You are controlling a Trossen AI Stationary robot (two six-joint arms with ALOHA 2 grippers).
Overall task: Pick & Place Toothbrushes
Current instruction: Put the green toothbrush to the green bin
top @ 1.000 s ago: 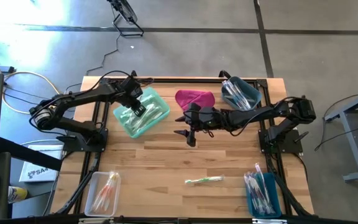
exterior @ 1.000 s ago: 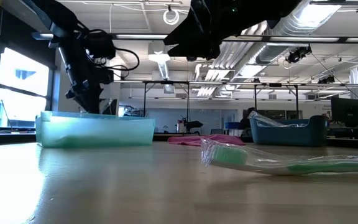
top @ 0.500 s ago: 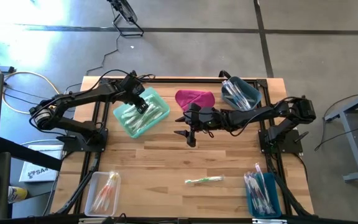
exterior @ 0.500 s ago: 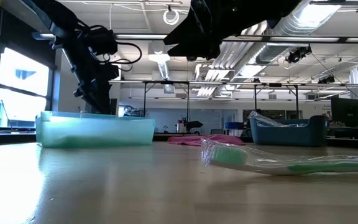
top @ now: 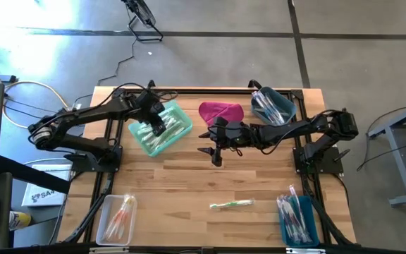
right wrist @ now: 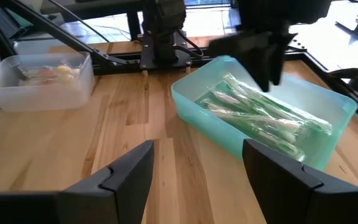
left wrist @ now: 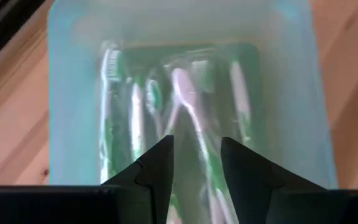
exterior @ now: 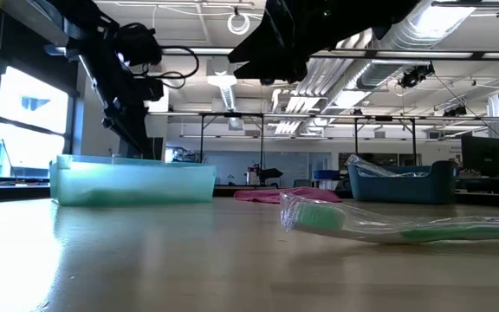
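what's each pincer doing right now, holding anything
Left pincer: open, empty, above the teal bin.
Right pincer: open, empty, over mid-table.

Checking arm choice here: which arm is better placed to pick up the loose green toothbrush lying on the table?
Probably the right. The right gripper hangs open over mid-table, nearer the green toothbrush, while the left gripper is over the teal bin.
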